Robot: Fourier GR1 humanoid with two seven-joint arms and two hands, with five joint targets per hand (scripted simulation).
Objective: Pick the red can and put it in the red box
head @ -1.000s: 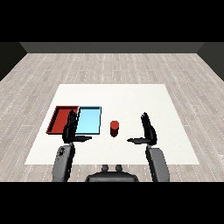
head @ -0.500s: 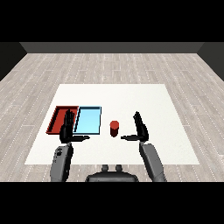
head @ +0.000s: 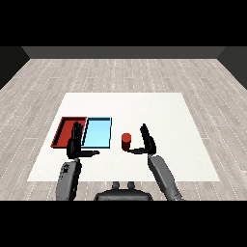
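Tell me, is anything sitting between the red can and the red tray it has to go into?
Yes. The light blue tray lies between the red can and the red tray, so the can must pass over it. Nothing shows between the open right hand and the can.

We are seeing even, diffuse light brightening the flat white tabletop [head: 159, 120], with no glare. The grey plank floor [head: 120, 72] is staying evenly light up to the far wall. The small red cylindrical can [head: 126, 141] is casting almost no shadow.
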